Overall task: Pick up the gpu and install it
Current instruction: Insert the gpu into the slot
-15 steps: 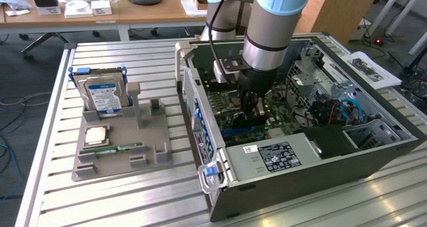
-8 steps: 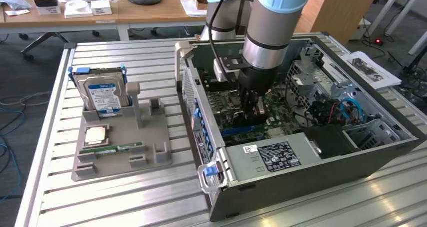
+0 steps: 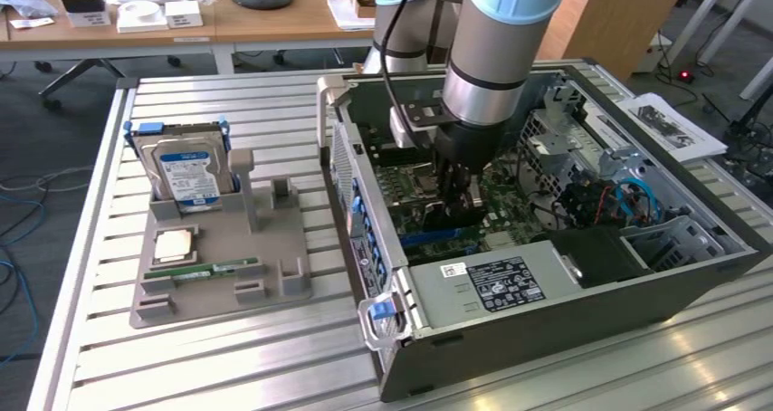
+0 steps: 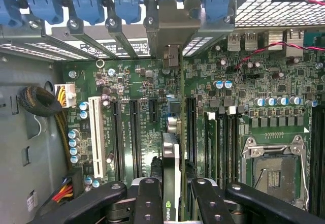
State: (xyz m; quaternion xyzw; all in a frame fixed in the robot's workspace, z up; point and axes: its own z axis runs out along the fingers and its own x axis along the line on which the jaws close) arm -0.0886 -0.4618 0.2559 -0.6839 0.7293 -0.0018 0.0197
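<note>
My black two-fingered pincer (image 4: 175,196) is clamped on the gpu (image 4: 171,158), a slim dark circuit card. I hold it edge-on inside the open grey computer case (image 3: 580,329), at the exterior view's right, so its edge lines up with the green motherboard's (image 4: 137,76) long slots.

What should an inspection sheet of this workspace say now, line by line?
Surface: slatted metal table, carrying a grey tray and an open case.
Job's things: gpu edge-on above the motherboard slots, its bracket at the rear openings; whether it is seated cannot be told.
Clutter: hard drive, CPU and memory stick on the tray; paper at the exterior view's right.
Grippers: the gripper is inside the case, shut on the gpu.
Cables: blue cables and a red-black wire in the case; loose cables on the floor.
Surroundings: wooden desks with small items behind.
</note>
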